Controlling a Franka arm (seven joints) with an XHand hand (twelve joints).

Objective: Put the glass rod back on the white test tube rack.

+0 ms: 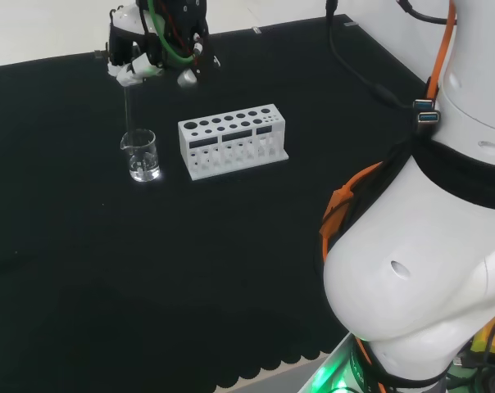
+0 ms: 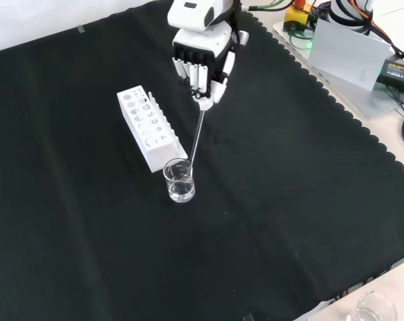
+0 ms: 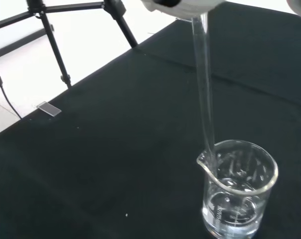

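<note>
So right now we've got the hand pinching the top end of the glass rod, fingers curled round it. The rod hangs down from the hand with its lower end inside the small glass beaker, which looks to hold a bit of clear liquid. In the wrist view the rod runs straight down past the spout into the beaker, so its long axis is close to vertical, with a slight lean in the front view.

The bit that matters for us: the white test tube rack sits just beside the beaker, to its right in the head view, and its long side runs left to right there. In the front view the rack lies up and left of the beaker, nearly touching it.

Our read is the rod tip has to clear the beaker rim first, then travel sideways toward the rack. The rack is near, so it's a short hop, but lifting too little could drag the beaker along.
</note>
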